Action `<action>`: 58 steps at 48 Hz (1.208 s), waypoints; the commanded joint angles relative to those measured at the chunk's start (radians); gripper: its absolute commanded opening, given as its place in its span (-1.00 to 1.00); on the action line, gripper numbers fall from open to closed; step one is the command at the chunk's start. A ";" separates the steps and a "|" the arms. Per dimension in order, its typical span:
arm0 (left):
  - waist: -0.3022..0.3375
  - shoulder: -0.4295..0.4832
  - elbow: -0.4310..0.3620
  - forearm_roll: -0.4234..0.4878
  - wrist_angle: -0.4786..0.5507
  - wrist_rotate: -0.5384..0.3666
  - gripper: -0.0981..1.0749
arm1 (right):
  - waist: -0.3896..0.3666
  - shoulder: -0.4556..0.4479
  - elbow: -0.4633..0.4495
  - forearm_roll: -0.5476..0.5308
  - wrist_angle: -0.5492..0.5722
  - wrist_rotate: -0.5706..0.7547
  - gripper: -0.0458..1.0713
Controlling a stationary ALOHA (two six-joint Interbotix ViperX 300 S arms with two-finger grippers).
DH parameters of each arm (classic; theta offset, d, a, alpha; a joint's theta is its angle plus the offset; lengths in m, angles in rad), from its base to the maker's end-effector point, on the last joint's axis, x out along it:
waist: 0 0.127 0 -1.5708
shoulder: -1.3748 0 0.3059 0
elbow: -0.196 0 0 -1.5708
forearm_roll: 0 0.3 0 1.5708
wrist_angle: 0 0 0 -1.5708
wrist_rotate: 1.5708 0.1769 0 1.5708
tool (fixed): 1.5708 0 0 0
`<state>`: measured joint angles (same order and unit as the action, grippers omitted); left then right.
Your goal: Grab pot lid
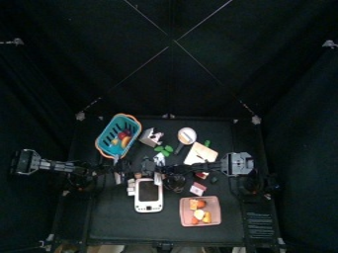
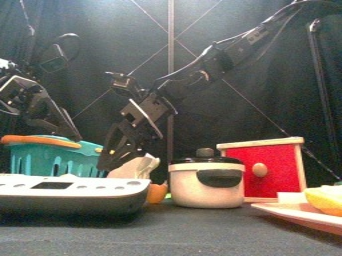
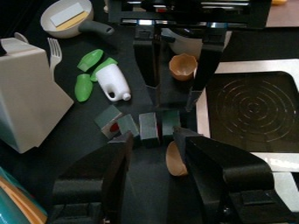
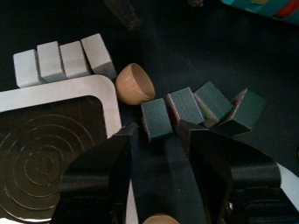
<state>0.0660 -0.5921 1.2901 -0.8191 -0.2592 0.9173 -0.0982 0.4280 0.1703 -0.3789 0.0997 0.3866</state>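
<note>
Nearest: a white appliance (image 2: 67,192) lay at the desk's front left, with a plate (image 2: 287,213) at the front right.
Pot lid: the lid (image 2: 205,161) sat on the white pot (image 2: 205,186) between them, just in front of a red box (image 2: 263,165).
Front view: it showed the pot and lid; the left wrist view showed the pot too.
Wrist views: they showed green blocks (image 4: 176,107) and tan egg-shaped pieces (image 4: 135,80).
Right end effector (image 2: 131,140): jaws stood wide, holding nothing, above and left of the pot and clear of the lid.
Left end effector (image 3: 173,150): jaws spread, nothing gripped, far left near a teal basket (image 2: 54,156).
</note>
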 commanded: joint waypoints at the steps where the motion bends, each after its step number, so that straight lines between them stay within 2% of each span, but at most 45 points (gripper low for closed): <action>1: 0.003 0.002 -0.012 0.000 -0.003 0.000 0.55 | -0.003 -0.052 -0.011 0.002 0.002 0.002 0.49; 15: 0.037 0.017 -0.028 -0.023 -0.061 -0.008 0.55 | 0.002 -0.051 -0.029 0.002 -0.003 -0.002 0.48; 21: 0.044 0.075 -0.061 -0.075 -0.091 -0.034 0.54 | 0.005 -0.046 -0.031 0.000 -0.014 0.002 0.48; 32: 0.055 0.225 -0.140 -0.084 -0.103 -0.041 0.53 | 0.009 -0.041 -0.028 0.000 -0.021 -0.003 0.46; 44: 0.100 0.314 -0.167 -0.107 -0.135 -0.043 0.53 | 0.003 -0.048 -0.012 0.006 -0.018 0.005 0.19; 49: 0.112 0.327 -0.172 -0.115 -0.158 -0.043 0.53 | 0.003 -0.048 -0.012 0.008 -0.015 0.006 0.06; 58: 0.107 0.316 -0.144 -0.117 -0.141 -0.044 0.53 | -0.009 -0.054 -0.006 0.029 -0.028 0.005 0.00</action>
<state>0.1703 -0.2669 1.1474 -0.9327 -0.4050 0.8759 -0.0997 0.4280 0.1749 -0.3590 0.0874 0.3912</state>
